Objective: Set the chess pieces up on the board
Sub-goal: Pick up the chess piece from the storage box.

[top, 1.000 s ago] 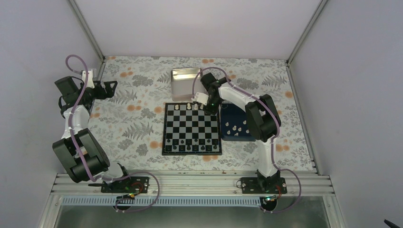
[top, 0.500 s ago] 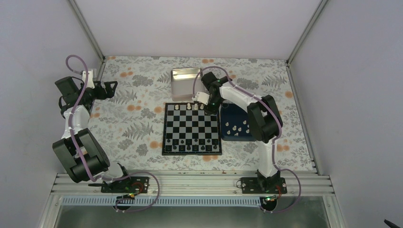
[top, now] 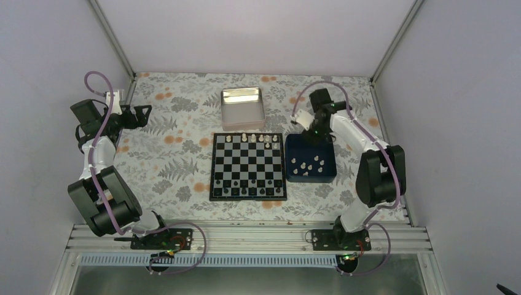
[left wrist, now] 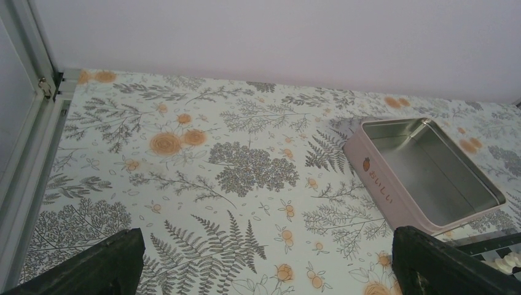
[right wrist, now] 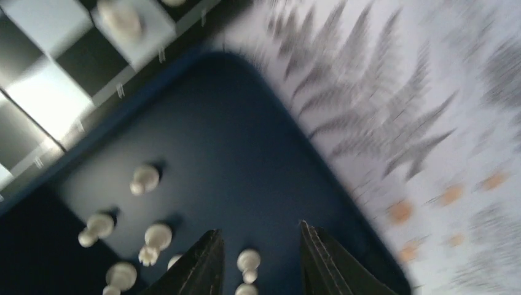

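Note:
The chequered board (top: 249, 167) lies mid-table. Several white pieces (top: 253, 137) stand on its far row and small dark pieces (top: 246, 192) on its near row. More white pieces (top: 309, 163) lie loose in the dark blue tray (top: 327, 174) right of the board. My right gripper (top: 309, 136) hangs over the tray's far end. In the right wrist view it (right wrist: 258, 236) is open and empty above the tray floor (right wrist: 233, 141), with a white piece (right wrist: 249, 259) below the gap and others (right wrist: 144, 178) to its left. My left gripper (top: 146, 114) is open and empty at the far left.
A silver tin (top: 242, 107) stands behind the board; in the left wrist view it (left wrist: 424, 172) is at right, with the board's corner (left wrist: 491, 243) below it. The table has a floral cloth. Frame posts and walls close in the back and sides.
My right arm swung right from the board's far row to over the blue tray, leaving another white piece just in front of that row. The left arm has not moved.

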`<state>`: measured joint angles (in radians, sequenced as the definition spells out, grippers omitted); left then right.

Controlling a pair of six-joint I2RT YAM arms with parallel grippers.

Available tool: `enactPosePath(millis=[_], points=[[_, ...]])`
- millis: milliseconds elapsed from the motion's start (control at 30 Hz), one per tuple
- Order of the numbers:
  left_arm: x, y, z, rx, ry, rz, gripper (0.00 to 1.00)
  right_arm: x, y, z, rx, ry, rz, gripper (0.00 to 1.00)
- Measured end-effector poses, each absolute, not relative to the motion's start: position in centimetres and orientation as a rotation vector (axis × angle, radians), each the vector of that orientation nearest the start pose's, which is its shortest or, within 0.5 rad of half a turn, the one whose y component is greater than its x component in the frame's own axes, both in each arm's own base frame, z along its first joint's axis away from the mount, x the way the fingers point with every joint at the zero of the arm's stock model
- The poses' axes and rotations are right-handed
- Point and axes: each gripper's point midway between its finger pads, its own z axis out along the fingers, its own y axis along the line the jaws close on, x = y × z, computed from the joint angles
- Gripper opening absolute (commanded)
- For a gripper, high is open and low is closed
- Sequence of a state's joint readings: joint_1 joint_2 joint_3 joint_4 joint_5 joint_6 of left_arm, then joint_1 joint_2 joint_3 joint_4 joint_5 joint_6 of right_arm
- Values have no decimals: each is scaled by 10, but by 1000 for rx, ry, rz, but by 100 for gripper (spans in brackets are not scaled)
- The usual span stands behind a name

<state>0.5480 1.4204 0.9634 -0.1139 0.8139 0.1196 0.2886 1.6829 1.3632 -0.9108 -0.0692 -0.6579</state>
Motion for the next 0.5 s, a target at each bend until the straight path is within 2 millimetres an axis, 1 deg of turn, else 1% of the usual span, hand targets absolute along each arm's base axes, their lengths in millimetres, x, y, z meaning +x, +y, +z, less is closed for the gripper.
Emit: enactPosePath(millis=[67, 100, 167, 233, 500], points=[[397, 96, 217, 34, 1976, -440, 100, 350, 106, 99, -1283, 2556, 20, 35], [397, 95, 217, 34, 1976, -440, 100, 340, 101, 85, -1290, 2594, 38, 36], [397, 95, 217, 35, 1975, -442, 100, 323, 100, 66, -1312, 2641, 80, 37], [397, 95, 217, 35, 1975, -442, 100, 312, 102, 57, -1324, 2659, 124, 38], [396, 95, 217, 36, 1975, -443, 100, 301, 110, 43, -1326, 2655, 221, 40]])
